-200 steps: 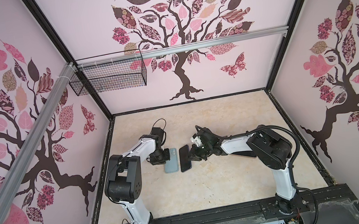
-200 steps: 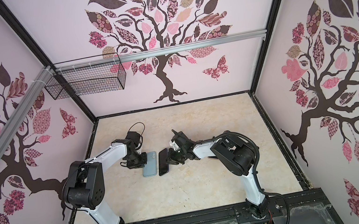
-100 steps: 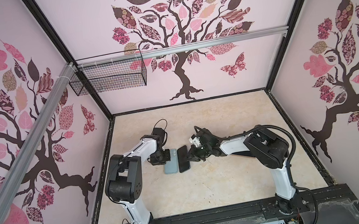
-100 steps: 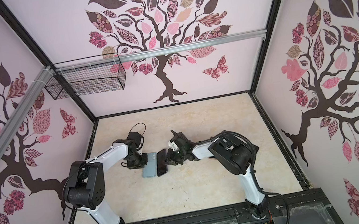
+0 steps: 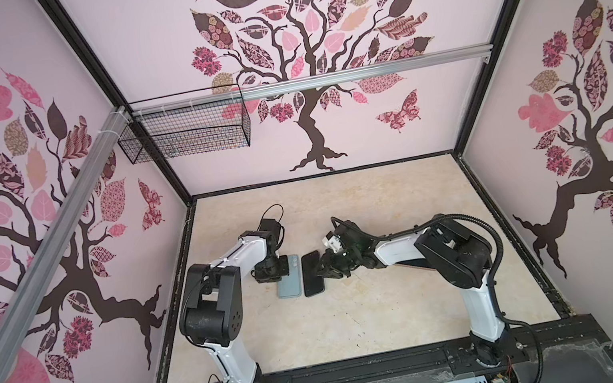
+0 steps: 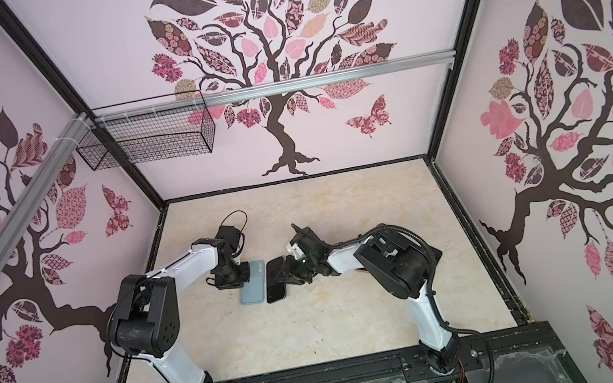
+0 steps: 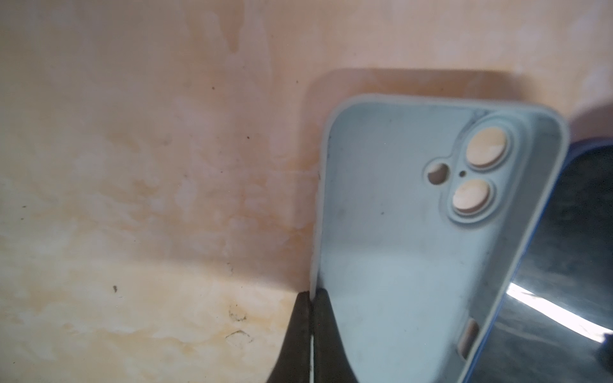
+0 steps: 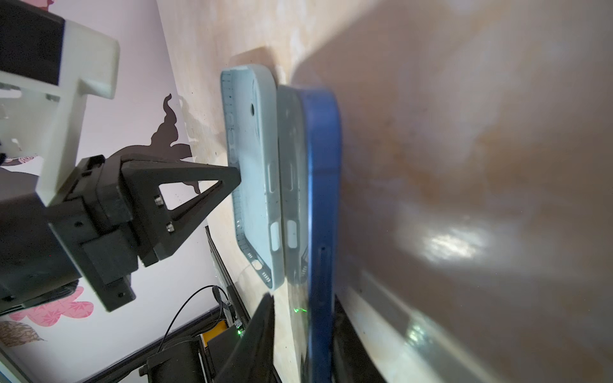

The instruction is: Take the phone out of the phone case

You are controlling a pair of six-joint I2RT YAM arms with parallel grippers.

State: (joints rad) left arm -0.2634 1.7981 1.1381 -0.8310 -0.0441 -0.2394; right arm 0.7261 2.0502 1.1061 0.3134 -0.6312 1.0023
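The left gripper (image 7: 311, 298) pinches the pale-blue phone case (image 7: 398, 248) by its long wall. The right gripper (image 8: 303, 308) straddles the blue phone (image 8: 323, 199), jaws slightly spread. In both top views the phone lies outside the case, just beside it at its three o'clock.

phone case (image 5: 288, 278): on the table (image 5: 359, 318), slightly toward 9 o'clock from its middle.
phone (image 5: 312, 273): just beside the phone case, at its 3 o'clock, long sides parallel.
left gripper (image 5: 276, 274): at the phone case's 9 o'clock side, on its wall.
right gripper (image 5: 324, 270): at the phone's 3 o'clock side.
wire basket (image 5: 186, 136): above the table, toward 11 o'clock, on the back wall.
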